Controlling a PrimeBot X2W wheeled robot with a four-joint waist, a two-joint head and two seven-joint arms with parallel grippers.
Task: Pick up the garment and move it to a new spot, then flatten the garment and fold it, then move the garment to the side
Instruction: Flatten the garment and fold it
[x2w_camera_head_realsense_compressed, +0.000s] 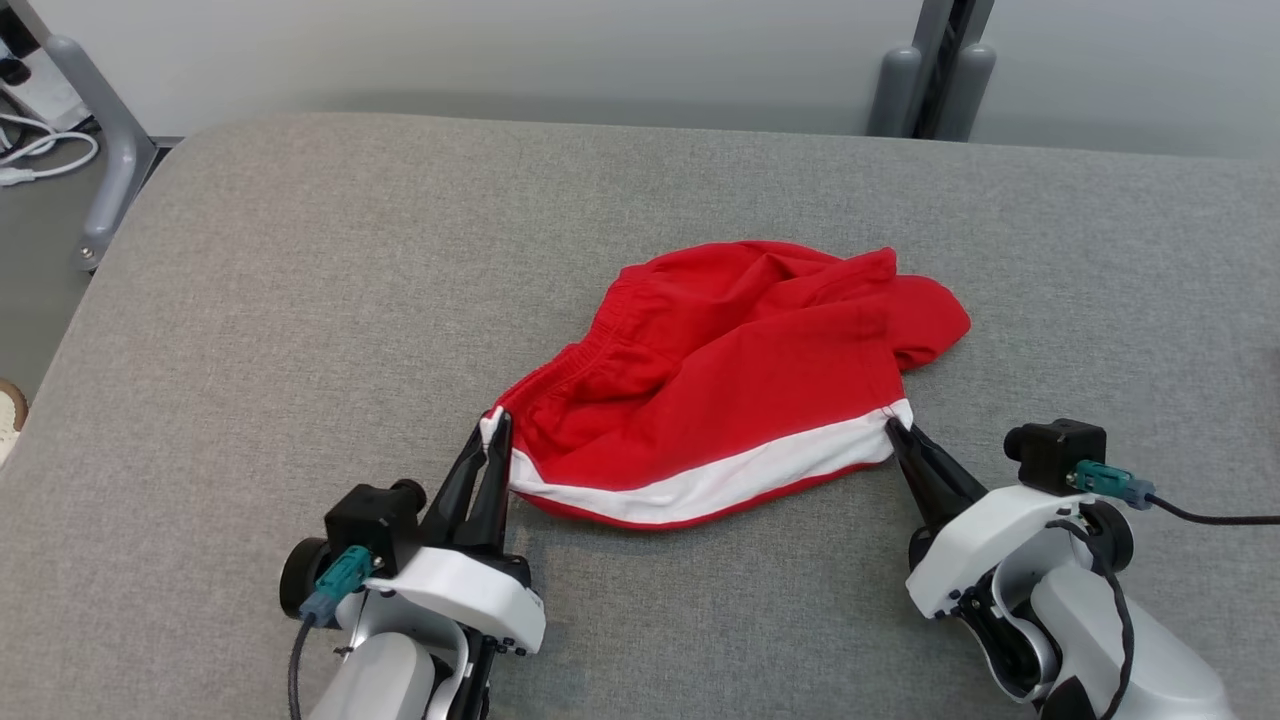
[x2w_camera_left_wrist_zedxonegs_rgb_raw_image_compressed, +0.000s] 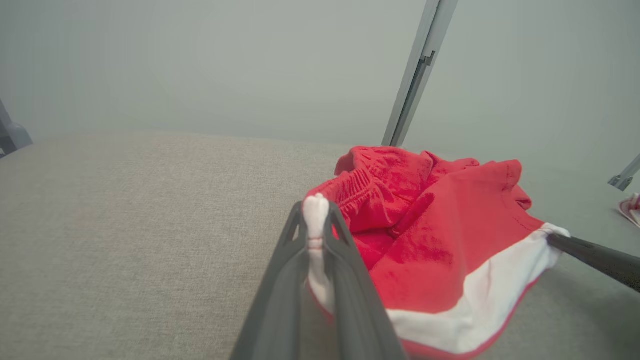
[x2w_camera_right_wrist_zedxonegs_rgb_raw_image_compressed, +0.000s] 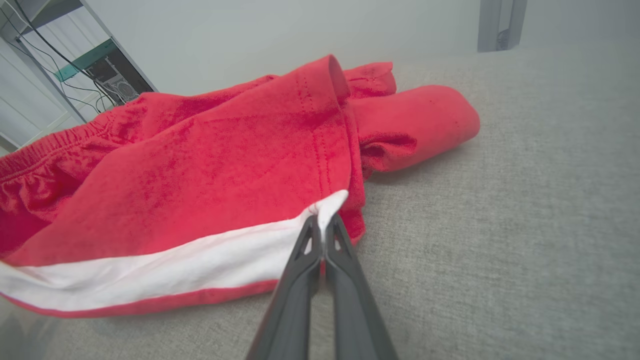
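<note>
Red garment (x2w_camera_head_realsense_compressed: 740, 380) bunched at centre of grey surface (x2w_camera_head_realsense_compressed: 300, 300), white band (x2w_camera_head_realsense_compressed: 700, 485) along near edge. Band corner at garment's 7 o'clock pinched by left claw (x2w_camera_head_realsense_compressed: 494, 420). Band corner at 4 o'clock pinched by right claw (x2w_camera_head_realsense_compressed: 895, 428). Band held between both claws; far half crumpled, resting on surface.

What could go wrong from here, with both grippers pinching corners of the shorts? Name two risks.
The left gripper and right gripper each pinch only a tip of the white band, so a corner may slip when lifted. The shorts lie bunched at the far side; creases may persist.
</note>
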